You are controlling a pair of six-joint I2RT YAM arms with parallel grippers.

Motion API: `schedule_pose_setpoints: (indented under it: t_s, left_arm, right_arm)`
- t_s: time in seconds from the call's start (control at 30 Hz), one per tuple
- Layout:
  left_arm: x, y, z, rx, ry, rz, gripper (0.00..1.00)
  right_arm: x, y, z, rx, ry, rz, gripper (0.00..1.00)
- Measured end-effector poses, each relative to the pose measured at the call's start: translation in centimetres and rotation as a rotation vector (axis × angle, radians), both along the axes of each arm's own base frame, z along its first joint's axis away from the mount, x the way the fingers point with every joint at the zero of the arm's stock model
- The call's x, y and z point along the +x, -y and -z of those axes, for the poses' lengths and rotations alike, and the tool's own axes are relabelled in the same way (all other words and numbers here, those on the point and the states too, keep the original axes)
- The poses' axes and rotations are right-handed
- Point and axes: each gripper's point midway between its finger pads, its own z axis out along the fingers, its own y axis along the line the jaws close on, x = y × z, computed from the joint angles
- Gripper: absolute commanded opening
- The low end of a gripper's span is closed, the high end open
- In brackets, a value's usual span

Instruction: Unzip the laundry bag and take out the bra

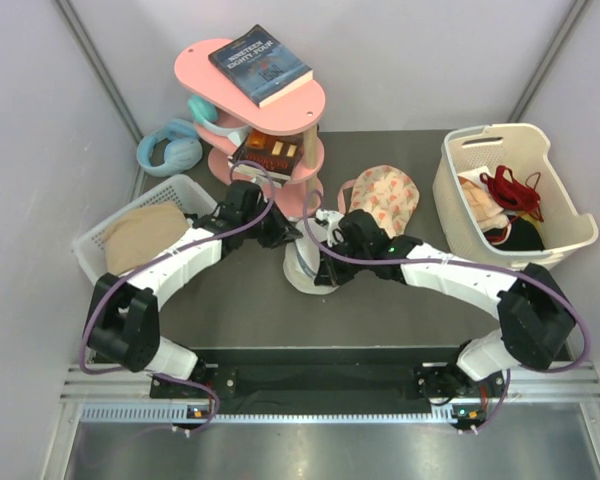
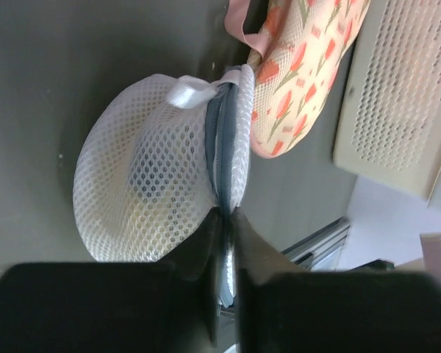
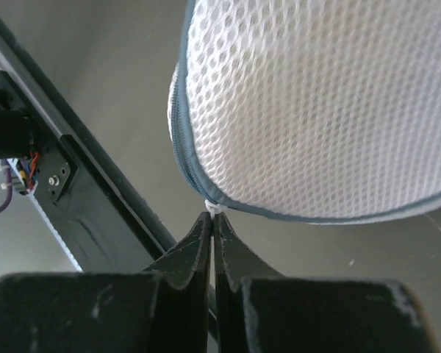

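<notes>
The laundry bag (image 1: pixel 302 270), a round white mesh bag with a grey-blue zip round its rim, stands on edge at the table's middle between both grippers. My left gripper (image 1: pixel 283 238) is slightly open around the bag's zip rim (image 2: pixel 222 158), as the left wrist view (image 2: pixel 226 213) shows. My right gripper (image 1: pixel 327 248) is shut on the small white zip pull (image 3: pixel 216 209) at the bag's (image 3: pixel 323 103) lower edge. The zip looks closed. The bra is hidden; only a faint yellow tint (image 2: pixel 143 213) shows through the mesh.
A peach floral fabric piece (image 1: pixel 385 196) lies just behind the bag. A white basket (image 1: pixel 460 205) with a red garment stands at the right. A pink shelf (image 1: pixel 310 100) with books is behind; blue headphones (image 1: pixel 168 150) and a white basket (image 1: pixel 180 190) of beige cloth are at the left.
</notes>
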Motion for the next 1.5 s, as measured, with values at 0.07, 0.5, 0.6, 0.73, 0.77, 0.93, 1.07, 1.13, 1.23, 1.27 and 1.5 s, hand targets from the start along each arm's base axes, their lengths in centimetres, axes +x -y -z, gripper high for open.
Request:
schedule_pose_setpoints:
  t_s: [0.07, 0.5, 0.6, 0.73, 0.77, 0.93, 1.07, 1.13, 1.23, 1.27, 1.5]
  left_arm:
    - [0.0, 0.0, 0.0, 0.013, 0.011, 0.016, 0.54]
    - [-5.8, -4.9, -2.5, 0.097, 0.004, -0.080, 0.84]
    - [-7.1, -5.6, -2.4, 0.076, 0.001, -0.109, 0.84]
    - [-8.9, -6.2, 0.8, 0.078, -0.089, -0.132, 0.83]
    - [-9.3, -6.2, 1.7, 0.079, -0.119, -0.137, 0.83]
    - [-10.0, -5.9, 4.1, 0.050, -0.190, -0.158, 0.83]
    - [-9.4, -5.4, 4.3, 0.007, -0.182, -0.177, 0.79]
    - [-8.9, -5.0, 4.2, -0.013, -0.174, -0.180, 0.69]
    - [-8.3, -4.6, 4.2, -0.032, -0.169, -0.182, 0.39]
    - [-8.2, -4.5, 4.3, -0.034, -0.168, -0.178, 0.33]
    - [-7.6, -4.0, 4.3, -0.052, -0.162, -0.179, 0.00]
  right_arm:
    - [-0.3, -0.6, 0.1, 0.012, -0.012, -0.009, 0.00]
    - [0.0, -2.5, 0.6, 0.030, -0.056, -0.035, 0.00]
    - [-0.2, -2.5, 0.7, 0.031, -0.060, -0.039, 0.00]
    - [-0.5, -2.7, 0.7, 0.032, -0.063, -0.050, 0.00]
    - [-0.6, -2.8, 0.7, 0.033, -0.064, -0.055, 0.00]
    - [-1.5, -3.7, 0.7, 0.035, -0.071, -0.089, 0.00]
    - [-2.5, -4.4, 0.5, 0.035, -0.071, -0.124, 0.00]
    - [-2.7, -4.7, 0.4, 0.039, -0.070, -0.133, 0.00]
    - [-2.8, -5.0, 0.2, 0.044, -0.067, -0.141, 0.00]
    - [-2.8, -5.0, 0.1, 0.044, -0.067, -0.143, 0.00]
    - [-2.7, -5.0, 0.2, 0.037, -0.060, -0.138, 0.00]
